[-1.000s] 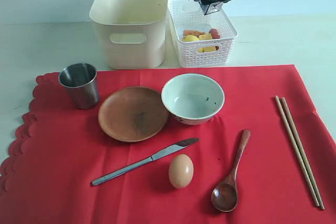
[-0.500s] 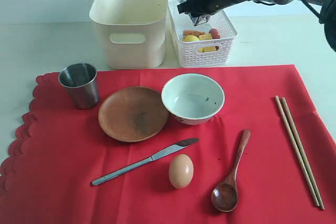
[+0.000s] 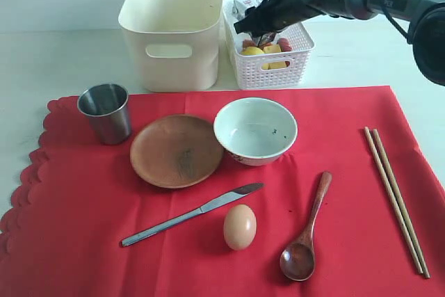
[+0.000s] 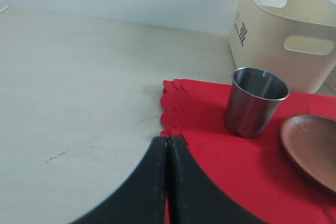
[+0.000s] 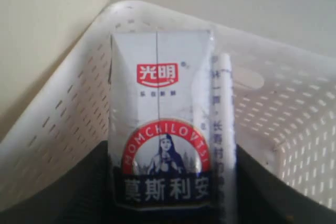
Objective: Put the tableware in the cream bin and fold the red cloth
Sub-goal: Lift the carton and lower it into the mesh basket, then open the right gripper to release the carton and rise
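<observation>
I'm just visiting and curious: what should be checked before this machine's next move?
1. carton between right jaws, at basket corner: ok.
2. carton resting on basket floor: cannot tell.
3. left jaws shut, empty: ok.
4. bin upright, top open: ok.
5. egg off cloth: not ok.
6. cup, plate, bowl in bin: not ok, all on cloth.

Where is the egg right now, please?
In the exterior view the egg lies on the red cloth, front of centre, close to the knife, with the spoon on its right.
</observation>
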`<state>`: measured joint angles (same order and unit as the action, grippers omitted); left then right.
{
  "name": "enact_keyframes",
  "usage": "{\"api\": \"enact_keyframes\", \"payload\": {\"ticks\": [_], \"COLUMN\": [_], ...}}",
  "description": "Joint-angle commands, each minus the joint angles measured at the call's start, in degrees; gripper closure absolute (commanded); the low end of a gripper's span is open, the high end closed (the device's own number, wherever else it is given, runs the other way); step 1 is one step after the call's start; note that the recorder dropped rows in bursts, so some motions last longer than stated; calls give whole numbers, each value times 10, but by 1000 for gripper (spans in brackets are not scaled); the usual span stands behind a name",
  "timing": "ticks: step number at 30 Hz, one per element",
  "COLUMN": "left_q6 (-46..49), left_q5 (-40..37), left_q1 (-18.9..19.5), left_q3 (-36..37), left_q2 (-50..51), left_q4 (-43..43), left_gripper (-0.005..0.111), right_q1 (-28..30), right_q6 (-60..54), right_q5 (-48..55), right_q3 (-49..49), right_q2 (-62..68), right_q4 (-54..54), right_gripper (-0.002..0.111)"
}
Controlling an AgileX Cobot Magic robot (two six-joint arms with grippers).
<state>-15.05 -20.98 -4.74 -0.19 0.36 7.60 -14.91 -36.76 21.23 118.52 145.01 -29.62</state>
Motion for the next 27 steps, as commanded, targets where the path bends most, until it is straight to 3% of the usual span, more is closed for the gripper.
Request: {"api": "enact_keyframes", "payload": {"ticks": [1,3,12,27], "left_q6": [0,0,0,0], "left_q5": [3,3,3,3], "left_q1": [1,1,1,1], "left_q3": [2,2,2,2], "left_q2": [-4,-4,-4,-4], "left_q4": [-4,-4,-4,-4], "left_gripper": [107,107,107,107], "right_q1": [3,3,3,3], "right_q6": [-7,-7,-7,151], "right_q5": [-15,-9,63,430], "right_q3": [9,9,9,9], "right_q2": [-8,-15,-60,-197], "right_q4": [-1,-1,-1,81], "right_gripper": [43,34,33,37]}}
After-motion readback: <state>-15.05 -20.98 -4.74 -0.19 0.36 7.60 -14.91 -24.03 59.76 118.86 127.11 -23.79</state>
